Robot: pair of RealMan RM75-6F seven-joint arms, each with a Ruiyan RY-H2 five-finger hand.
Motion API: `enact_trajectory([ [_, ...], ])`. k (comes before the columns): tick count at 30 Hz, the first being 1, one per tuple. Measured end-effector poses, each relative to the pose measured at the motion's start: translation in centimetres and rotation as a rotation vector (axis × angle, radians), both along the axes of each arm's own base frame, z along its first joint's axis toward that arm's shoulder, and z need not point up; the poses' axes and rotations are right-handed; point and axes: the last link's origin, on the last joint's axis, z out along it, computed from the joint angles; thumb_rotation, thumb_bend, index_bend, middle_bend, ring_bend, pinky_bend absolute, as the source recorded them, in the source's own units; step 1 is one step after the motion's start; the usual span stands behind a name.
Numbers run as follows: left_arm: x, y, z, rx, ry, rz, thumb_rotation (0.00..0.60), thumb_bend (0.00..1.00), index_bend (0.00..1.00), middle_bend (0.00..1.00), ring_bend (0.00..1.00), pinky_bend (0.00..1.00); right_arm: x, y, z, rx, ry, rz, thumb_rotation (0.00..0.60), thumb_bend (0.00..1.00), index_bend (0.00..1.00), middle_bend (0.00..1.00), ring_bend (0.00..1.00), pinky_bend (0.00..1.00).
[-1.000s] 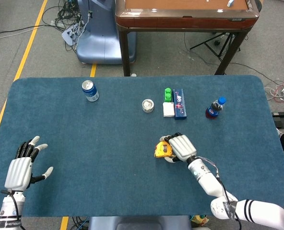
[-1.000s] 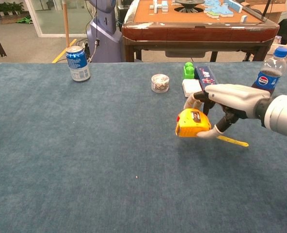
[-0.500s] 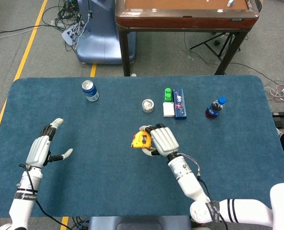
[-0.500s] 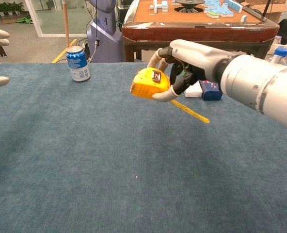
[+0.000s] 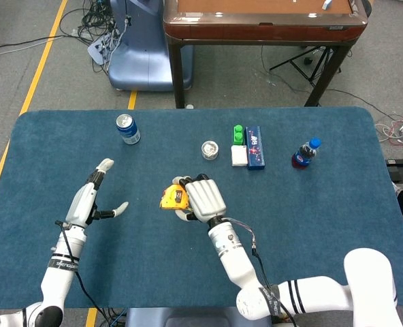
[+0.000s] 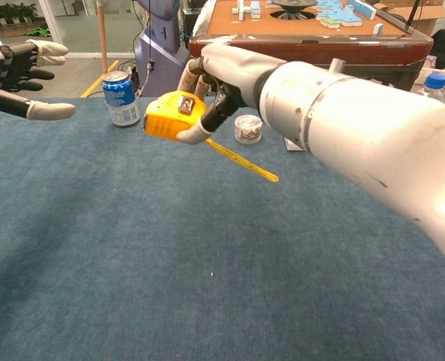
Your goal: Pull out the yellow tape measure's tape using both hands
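Observation:
My right hand (image 5: 200, 197) (image 6: 221, 71) grips the yellow tape measure (image 5: 172, 198) (image 6: 174, 116) and holds it above the blue table (image 5: 310, 218). A short strip of yellow tape (image 6: 241, 159) sticks out of the case, slanting down to the right. My left hand (image 5: 91, 197) (image 6: 21, 75) is open with fingers spread, raised to the left of the tape measure and apart from it. It touches nothing.
A blue soda can (image 5: 127, 129) (image 6: 122, 98) stands at the back left. A small round tin (image 5: 210, 150) (image 6: 248, 128), green blocks (image 5: 238, 134), a white block (image 5: 239, 156) and a dark blue box (image 5: 255, 147) sit mid-back. A cola bottle (image 5: 304, 154) (image 6: 430, 89) stands at the right.
My right hand carried the tape measure further left and higher. My left hand rose and moved right, toward the tape measure.

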Motion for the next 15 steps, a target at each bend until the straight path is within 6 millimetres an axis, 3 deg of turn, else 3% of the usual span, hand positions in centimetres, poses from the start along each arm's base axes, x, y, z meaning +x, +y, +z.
enact_trajectory([
  [6, 0.6, 0.3, -0.9, -0.015, -0.007, -0.003, 0.600, 0.21, 0.00, 0.00, 0.00, 0.00, 1.1, -0.6, -0.2, -0.010, 0.021, -0.009, 0.600, 0.64, 0.59, 0.57, 0.43, 0.22],
  [15, 1.2, 0.8, -2.2, -0.038, -0.017, -0.008, 0.600, 0.21, 0.00, 0.00, 0.00, 0.00, 0.9, -1.6, -0.8, -0.027, 0.037, -0.038, 0.600, 0.64, 0.59, 0.57, 0.43, 0.22],
])
